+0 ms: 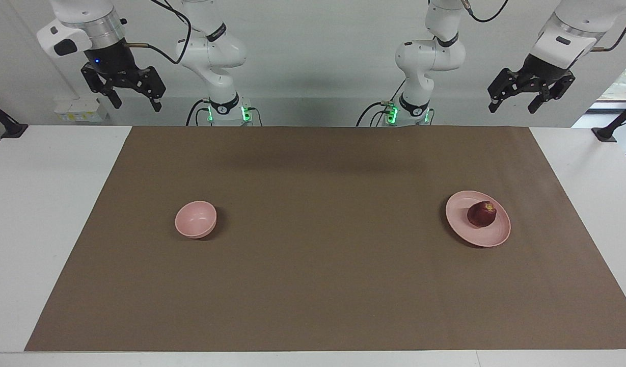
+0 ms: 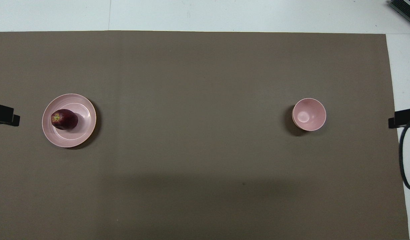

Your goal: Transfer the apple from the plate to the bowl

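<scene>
The left end effector point(image 1: 514, 98) hangs raised at its own end of the table point(image 1: 48, 204), fingers apart and empty, with the plate point(image 1: 486, 237) below it and out toward the table's middle, the apple point(image 1: 482, 214) lying on that plate untouched. The bowl point(image 1: 195, 219) sits empty, well apart from the plate at the right arm's end, below the raised right end effector point(image 1: 134, 99), which waits with fingers apart. Judging by this, nothing is done yet: reach, grasp, carry and release all remain

Brown mat point(image 1: 323, 255) on wht table point(image 1: 43, 204)
</scene>
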Motion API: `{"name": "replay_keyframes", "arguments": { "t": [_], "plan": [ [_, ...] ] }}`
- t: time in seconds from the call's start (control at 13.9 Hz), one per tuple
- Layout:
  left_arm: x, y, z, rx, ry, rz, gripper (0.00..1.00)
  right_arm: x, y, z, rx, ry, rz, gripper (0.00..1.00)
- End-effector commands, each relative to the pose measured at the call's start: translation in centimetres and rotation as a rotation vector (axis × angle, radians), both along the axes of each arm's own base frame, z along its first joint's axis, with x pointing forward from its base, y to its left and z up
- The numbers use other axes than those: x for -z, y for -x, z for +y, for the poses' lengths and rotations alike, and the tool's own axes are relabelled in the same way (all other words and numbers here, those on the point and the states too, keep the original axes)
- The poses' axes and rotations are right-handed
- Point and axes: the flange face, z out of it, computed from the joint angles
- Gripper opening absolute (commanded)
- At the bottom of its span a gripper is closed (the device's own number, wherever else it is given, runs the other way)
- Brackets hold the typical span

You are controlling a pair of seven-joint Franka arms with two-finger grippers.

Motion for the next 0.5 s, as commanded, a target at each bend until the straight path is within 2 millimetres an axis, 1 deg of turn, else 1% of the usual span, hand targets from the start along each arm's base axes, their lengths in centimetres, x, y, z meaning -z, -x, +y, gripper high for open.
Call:
{"name": "replay_keyframes", "arguments": {
  "t": [0.0,0.22,0.43],
  "plan": [
    [-0.03,0.83,0.2,-0.004,0.006,0.001,1.0,0.04,0.17,0.07,-0.002,-0.018,0.004,1.0],
    [0.0,0.79,-0.05,0.005,0.006,-0.002,1.0,0.04,0.17,0.07,-0.002,-0.018,0.004,1.0],
    [-0.02,0.65,0.27,0.003,0.007,-0.012,1.0,0.04,0.17,0.07,-0.002,-0.018,0.004,1.0]
  ]
}}
